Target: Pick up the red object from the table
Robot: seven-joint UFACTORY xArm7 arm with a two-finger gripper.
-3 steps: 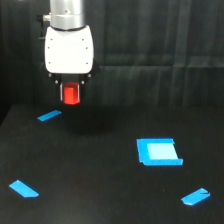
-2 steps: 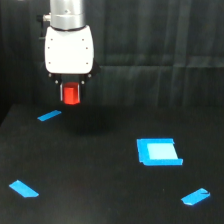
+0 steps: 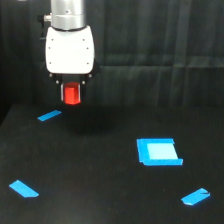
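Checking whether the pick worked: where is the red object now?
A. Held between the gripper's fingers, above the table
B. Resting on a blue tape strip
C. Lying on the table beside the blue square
A: the red object sits clamped in the gripper, clear of the table.

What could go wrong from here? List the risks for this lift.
1. The red object hangs between the fingers of the gripper, clear above the table; if the hold is light, it could slip and drop.
2. Most of the object shows below the white gripper body, so the grip may cover only its sides, and a quick move might tilt it.
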